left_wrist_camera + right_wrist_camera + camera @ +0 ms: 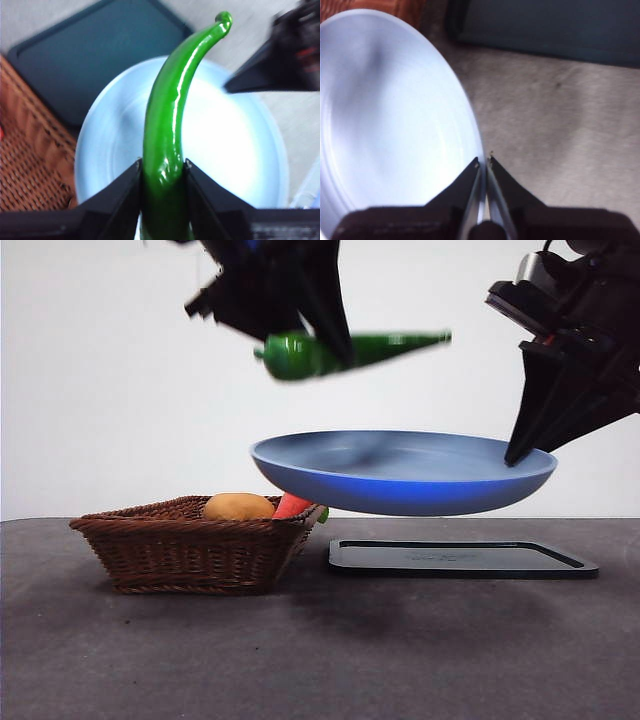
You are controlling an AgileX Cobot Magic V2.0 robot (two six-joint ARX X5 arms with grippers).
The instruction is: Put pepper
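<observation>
- Two end effectors are at work above the counter (320, 660), each with something clamped between its jaws.
- The left end effector (162, 172) grips the pepper (167, 125) by its thick stem end; in the left wrist view the jaws press on both sides of the glossy green body.
- In the front view the pepper (345, 350) hangs in the air, its long axis close to level, thick end to the left inside the left end effector (315, 335) and thin tip pointing right.
- The pepper is directly above the blue plate (400, 475), apart from it, with clear air between the two.
- The right end effector (484, 167) pinches the plate's rim (470, 130) with its jaws nearly together; in the front view the right end effector (515, 455) meets the plate at its right edge and carries it clear of the counter.
- Below the plate lies a black tray (460, 558), flat on the counter.
- To the left stands a wicker basket (190, 555) with a potato (238, 506) and a carrot (292, 506) in it.
- The coming move turns on the vertical gap: the pepper's whole length already lies over the plate, so lowering or releasing it should land it inside, though a drop could make it roll on the raised plate.
</observation>
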